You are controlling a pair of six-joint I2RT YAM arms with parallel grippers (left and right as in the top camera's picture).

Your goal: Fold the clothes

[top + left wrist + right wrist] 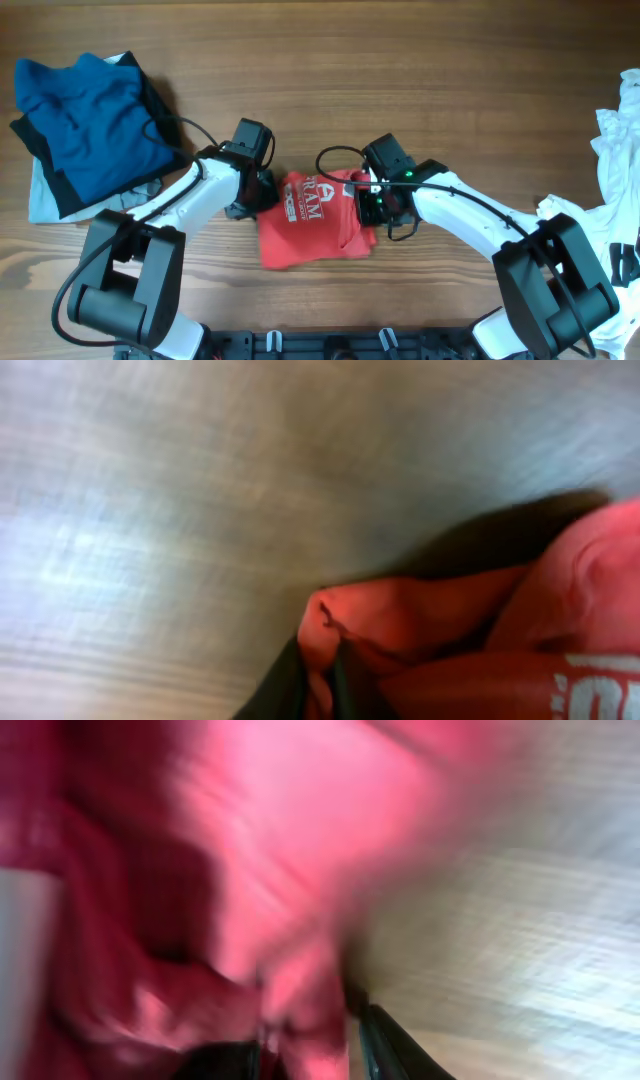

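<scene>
Red shirt [315,222], bunched at mid-counter [400,60], long axis running left to right between the arms: left end effector [262,192] clamped on its left edge, right end effector [372,206] clamped on its right edge, both equally near.

Table: brown wood [400,60], the grain running from 9 o'clock to 3 o'clock.
Centre, a little toward 6 o'clock: red T-shirt [315,225], bunched up on the wood, white lettering facing up.
10 o'clock: blue garment [90,120], crumpled, topping a pile.
Under the blue: black garment [158,100] showing along the pile's 3 o'clock side; pale garment [40,195] sticking out at its 7 o'clock corner.
3 o'clock edge: white garments [615,140], a rumpled heap running out of view.
Spacing: both heaps well apart from the red T-shirt.
</scene>
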